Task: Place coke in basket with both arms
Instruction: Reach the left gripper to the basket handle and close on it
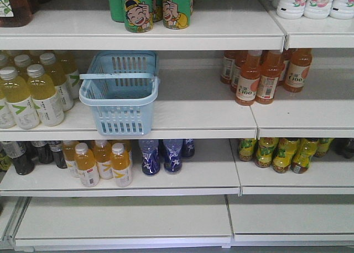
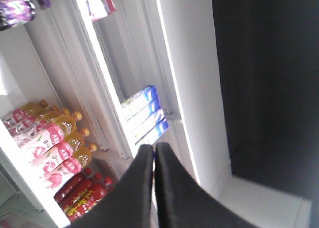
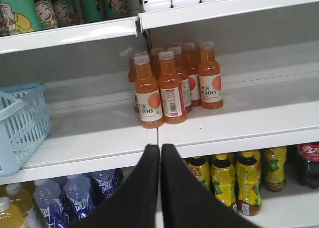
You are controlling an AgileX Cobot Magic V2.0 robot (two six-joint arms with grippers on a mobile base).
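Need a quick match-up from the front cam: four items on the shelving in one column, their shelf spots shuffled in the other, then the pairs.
Items:
1. basket
2. green cans
3. orange C100 bottles
4. blue bottles

Places:
a. top shelf
b. middle shelf, left half
c. middle shelf, right half
d. lower shelf, below and to the right of the basket

Pairs: 1-b, 2-a, 3-c, 4-d
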